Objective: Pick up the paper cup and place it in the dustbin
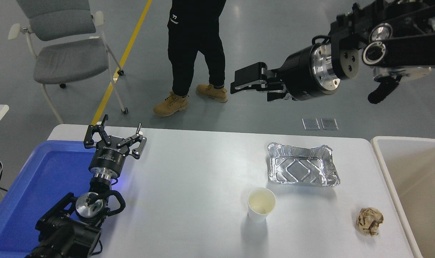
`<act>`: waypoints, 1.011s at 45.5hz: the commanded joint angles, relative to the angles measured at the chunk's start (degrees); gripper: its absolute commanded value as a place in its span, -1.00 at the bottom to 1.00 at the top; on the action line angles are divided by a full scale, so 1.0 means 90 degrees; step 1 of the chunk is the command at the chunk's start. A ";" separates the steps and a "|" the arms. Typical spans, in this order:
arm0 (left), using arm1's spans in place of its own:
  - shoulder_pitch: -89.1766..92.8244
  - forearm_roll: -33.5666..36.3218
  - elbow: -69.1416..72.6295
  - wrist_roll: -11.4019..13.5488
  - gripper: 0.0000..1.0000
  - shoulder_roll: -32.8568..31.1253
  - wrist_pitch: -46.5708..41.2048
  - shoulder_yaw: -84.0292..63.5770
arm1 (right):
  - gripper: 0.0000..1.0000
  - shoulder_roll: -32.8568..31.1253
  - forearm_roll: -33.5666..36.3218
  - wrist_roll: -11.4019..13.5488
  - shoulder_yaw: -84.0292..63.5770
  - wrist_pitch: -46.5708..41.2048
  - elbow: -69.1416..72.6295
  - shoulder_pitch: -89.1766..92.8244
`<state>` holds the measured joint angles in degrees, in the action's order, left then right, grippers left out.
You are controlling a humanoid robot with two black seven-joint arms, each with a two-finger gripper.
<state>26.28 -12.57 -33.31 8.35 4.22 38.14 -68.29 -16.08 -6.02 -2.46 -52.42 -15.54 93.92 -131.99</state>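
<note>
One paper cup stands upright

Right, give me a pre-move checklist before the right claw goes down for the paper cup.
1. Paper cup upright on the table, mouth up: ok.
2. Space around the cup free; foil tray and brown paper ball stand apart from it: ok.
3. Right claw open and empty: ok.
4. Right claw lined up over the cup: not ok, it sits high and beyond the table's far edge.
5. Dustbin open at the table's right end: ok.
6. Left claw parked by the blue tray, clear of the path: ok.
</note>
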 commanded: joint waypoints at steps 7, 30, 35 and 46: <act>0.0000 0.0000 0.0000 -0.0010 0.98 0.0000 0.0001 0.0000 | 1.00 0.0547 0.0015 0.0000 -0.0444 -0.0041 0.0238 0.0066; 0.0000 0.0010 0.0000 -0.0010 0.98 0.0000 0.0010 0.0000 | 1.00 0.1621 0.1029 0.0048 -0.1011 0.0525 0.0160 0.1003; 0.0000 0.0010 0.0000 -0.0010 0.98 0.0000 0.0010 0.0010 | 1.00 0.1728 0.1469 0.0078 -0.1040 0.0564 0.0121 0.1169; 0.0000 0.0010 0.0000 -0.0010 0.98 0.0000 0.0010 0.0010 | 1.00 0.1787 0.1821 0.0302 -0.1069 0.0672 -0.0036 0.1560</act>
<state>26.28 -12.49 -33.31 8.26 4.22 38.23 -68.22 -1.33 6.43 -1.47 -61.28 -10.70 94.88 -121.35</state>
